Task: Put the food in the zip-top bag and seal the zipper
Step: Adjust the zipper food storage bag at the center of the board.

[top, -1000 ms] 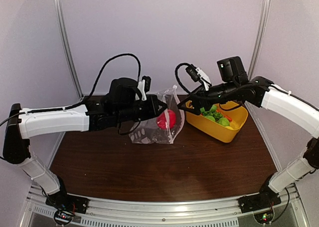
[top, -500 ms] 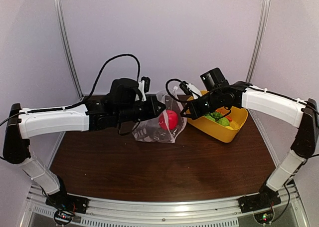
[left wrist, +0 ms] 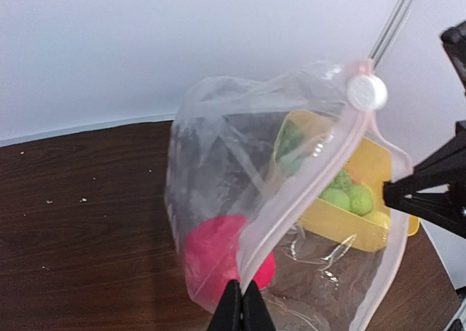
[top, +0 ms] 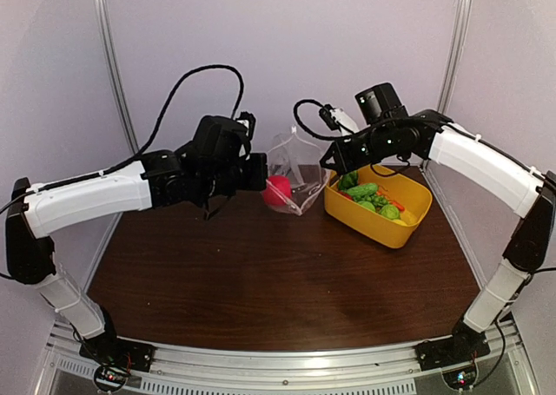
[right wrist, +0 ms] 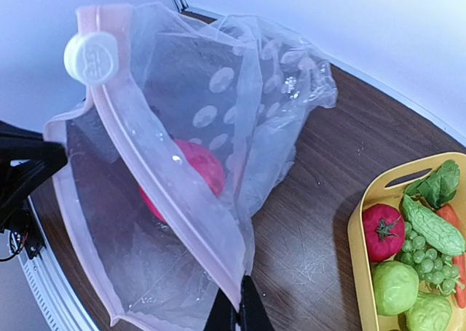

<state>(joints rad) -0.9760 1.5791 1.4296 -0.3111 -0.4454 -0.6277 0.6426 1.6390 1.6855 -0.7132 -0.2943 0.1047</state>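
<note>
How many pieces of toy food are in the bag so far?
1: a pink-red fruit sits low in the bag. The other food lies in the yellow basket. Plastic folds may hide something small.

- One zip-top bag (right wrist: 218, 76), clear with white dots.
- One zipper (right wrist: 171, 193) along the bag's mouth, with one round white slider (right wrist: 91, 56) on it.
- One pink-red round fruit (left wrist: 215, 254) inside the bag.
- One yellow basket (right wrist: 355, 236).
- Seven pieces of food show in the basket:
  - one red tomato (right wrist: 384, 231)
  - one bumpy green gourd (right wrist: 431, 225)
  - one bunch of green grapes (right wrist: 426, 262)
  - two round green fruits (right wrist: 395, 287)
  - one orange carrot (right wrist: 455, 216)
  - one green leaf sprig (right wrist: 440, 185)
- Two tools: the left tool (left wrist: 241, 305) and the right tool (right wrist: 237, 309).
- One brown wood-grain counter (top: 261, 282).
</note>
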